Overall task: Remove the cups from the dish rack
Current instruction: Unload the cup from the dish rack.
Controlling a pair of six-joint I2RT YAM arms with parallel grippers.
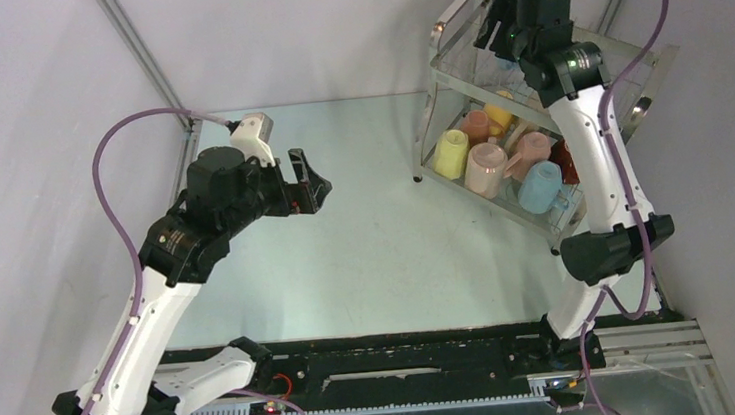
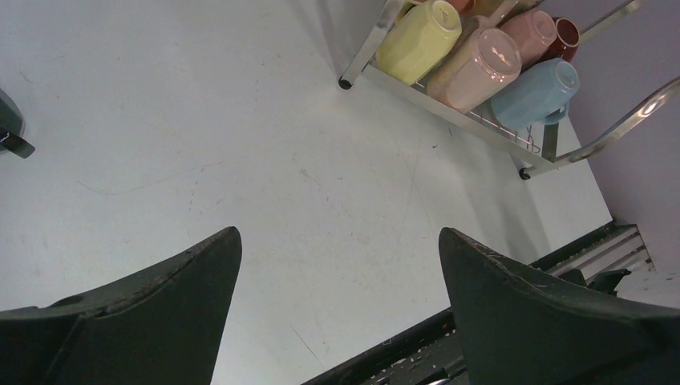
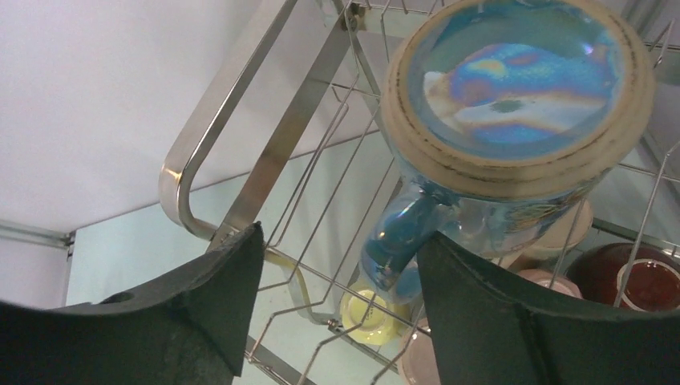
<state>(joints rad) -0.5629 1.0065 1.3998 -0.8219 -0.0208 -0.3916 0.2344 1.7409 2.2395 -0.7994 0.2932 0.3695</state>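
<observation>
The dish rack [image 1: 451, 22] of chrome wire stands at the back right of the table. Its lower tier holds several cups, among them a yellow one [image 1: 451, 153], a pink one [image 1: 486, 169] and a light blue one [image 1: 539, 186]. My right gripper [image 1: 495, 34] hovers over the upper tier. In the right wrist view a glossy blue patterned cup [image 3: 513, 104] sits upside down on the wires, its handle [image 3: 397, 241] between my open right gripper [image 3: 338, 237] jaws, close against the right finger. My left gripper [image 1: 311, 182] hangs open and empty over the table.
The left wrist view shows the rack's near rail [image 2: 449, 112] with the yellow [image 2: 417, 40], pink [image 2: 481, 68] and light blue [image 2: 533, 92] cups on the lower tier behind it. A wall runs close behind and right of the rack. A black rail [image 1: 407, 355] edges the near side.
</observation>
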